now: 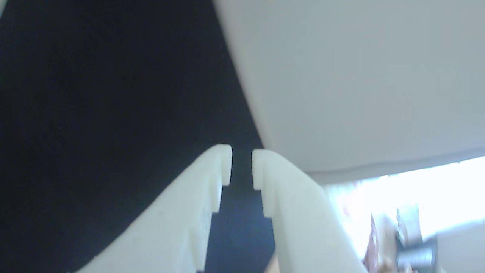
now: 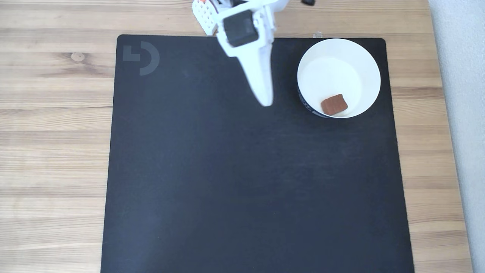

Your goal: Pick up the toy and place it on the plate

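Note:
In the fixed view the reddish-brown toy (image 2: 334, 104) lies inside the white plate (image 2: 329, 64), near its front wall. The plate stands at the back right of the black mat. My white gripper (image 2: 266, 101) hangs over the mat just left of the plate, apart from it, its fingers drawn to a point. In the wrist view the gripper (image 1: 241, 163) has only a narrow slit between its notched fingertips (image 1: 223, 161), with nothing held there and the dark mat behind.
A black mat (image 2: 227, 170) with a grey logo (image 2: 141, 57) covers most of the wooden table (image 2: 53, 132). A pale grey strip (image 2: 466, 113) runs along the right edge. A blurred pale surface (image 1: 360, 83) spans the wrist view's upper right.

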`<state>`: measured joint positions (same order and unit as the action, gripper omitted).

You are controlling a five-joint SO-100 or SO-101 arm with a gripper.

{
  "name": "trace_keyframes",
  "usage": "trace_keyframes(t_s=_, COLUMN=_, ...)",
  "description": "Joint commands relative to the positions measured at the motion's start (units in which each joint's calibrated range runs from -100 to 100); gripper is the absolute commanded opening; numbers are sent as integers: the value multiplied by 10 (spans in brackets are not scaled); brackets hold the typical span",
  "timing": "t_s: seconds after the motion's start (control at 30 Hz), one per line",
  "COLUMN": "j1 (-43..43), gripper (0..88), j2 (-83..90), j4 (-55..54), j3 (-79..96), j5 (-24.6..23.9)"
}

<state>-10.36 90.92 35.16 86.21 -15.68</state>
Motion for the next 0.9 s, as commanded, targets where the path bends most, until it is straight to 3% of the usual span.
trace_keyframes(t_s=0.0, j1=114, gripper=24, j2=83, j4=-51, j3=98, j5=33)
trace_keyframes(t_s=0.23, j1=143, gripper=24, j2=83, j4=-10, j3=133, j5=90)
trace_keyframes(t_s=0.4, j1=137, gripper=24, j2=84, j4=103, j3=133, j5=129)
trace_keyframes(t_s=0.57, j1=137, gripper=25, j2=85, j4=181, j3=133, j5=149)
trace_keyframes(t_s=0.87, j1=137, gripper=25, j2=86, j4=182, j3=133, j5=149)
